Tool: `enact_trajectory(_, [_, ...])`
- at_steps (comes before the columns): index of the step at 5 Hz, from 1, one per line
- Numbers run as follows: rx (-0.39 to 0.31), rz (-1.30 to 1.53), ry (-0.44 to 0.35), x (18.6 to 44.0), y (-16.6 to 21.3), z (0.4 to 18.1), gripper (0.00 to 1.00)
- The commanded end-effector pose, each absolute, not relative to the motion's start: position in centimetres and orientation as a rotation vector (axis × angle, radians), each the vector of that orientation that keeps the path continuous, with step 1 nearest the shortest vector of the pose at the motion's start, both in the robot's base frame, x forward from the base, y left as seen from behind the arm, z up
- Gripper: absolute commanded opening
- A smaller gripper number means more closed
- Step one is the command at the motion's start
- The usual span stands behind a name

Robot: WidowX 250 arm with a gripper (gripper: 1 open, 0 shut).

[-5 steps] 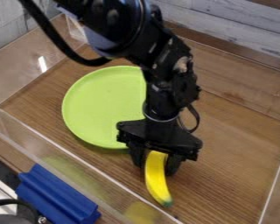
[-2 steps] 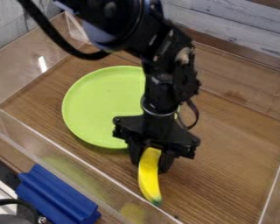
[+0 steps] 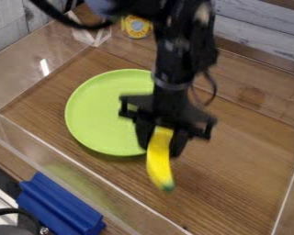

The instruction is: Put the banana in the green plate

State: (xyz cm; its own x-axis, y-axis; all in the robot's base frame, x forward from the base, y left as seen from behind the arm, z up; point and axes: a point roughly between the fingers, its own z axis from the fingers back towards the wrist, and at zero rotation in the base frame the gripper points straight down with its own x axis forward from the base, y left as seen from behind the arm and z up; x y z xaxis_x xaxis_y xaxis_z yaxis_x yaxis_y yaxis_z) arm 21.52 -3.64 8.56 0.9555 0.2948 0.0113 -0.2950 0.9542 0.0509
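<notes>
The yellow banana hangs tip-down above the wooden table, its greenish end lowest, with my gripper shut on its upper end. The black arm reaches down from the top of the view, and the picture is blurred by motion. The lime-green plate lies flat on the table just left of the gripper, its right part hidden behind the fingers. The banana's lower half sits right of and in front of the plate's rim.
A clear plastic wall runs along the front left of the table. A blue object lies outside it at the bottom left. A round yellow and blue thing shows at the top behind the arm.
The gripper has risen with the banana, lifting it off the table. The arm now stands more upright and higher in the view.
</notes>
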Motion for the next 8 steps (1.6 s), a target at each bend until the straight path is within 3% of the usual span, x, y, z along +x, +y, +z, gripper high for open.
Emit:
enact_trajectory(1, [0.054, 0.328, -0.075, 22.6, -2.5, 13.3, 0.0])
enact_trajectory(3, [0.054, 0.33, -0.088, 22.5, -0.6, 13.7, 0.0])
enact_trajectory(5, [0.054, 0.373, -0.098, 22.6, 4.7, 13.3, 0.0])
enact_trajectory(8, [0.09, 0.35, -0.096, 23.3, 5.5, 11.1, 0.0])
